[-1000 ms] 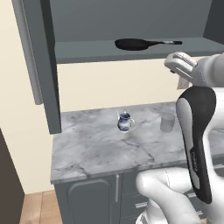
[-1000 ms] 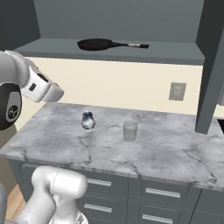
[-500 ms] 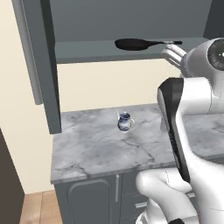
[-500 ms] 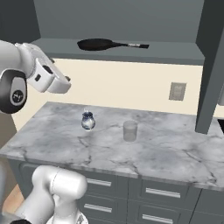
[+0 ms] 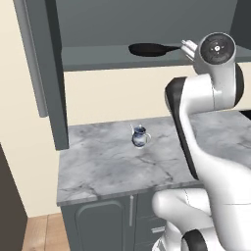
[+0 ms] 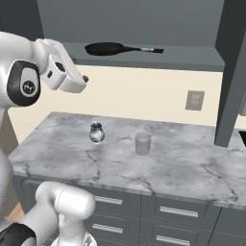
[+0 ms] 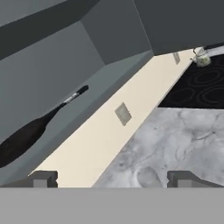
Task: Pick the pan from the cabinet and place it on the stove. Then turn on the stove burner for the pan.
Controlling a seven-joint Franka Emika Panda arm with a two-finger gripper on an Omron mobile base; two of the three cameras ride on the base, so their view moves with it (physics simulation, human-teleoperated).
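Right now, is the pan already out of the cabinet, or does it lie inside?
Inside. The pan lies flat on the cabinet shelf, and the open gripper is not touching it.

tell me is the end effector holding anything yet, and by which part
Nothing is held. The end effector is open and empty, apart from the pan lying on the cabinet shelf.
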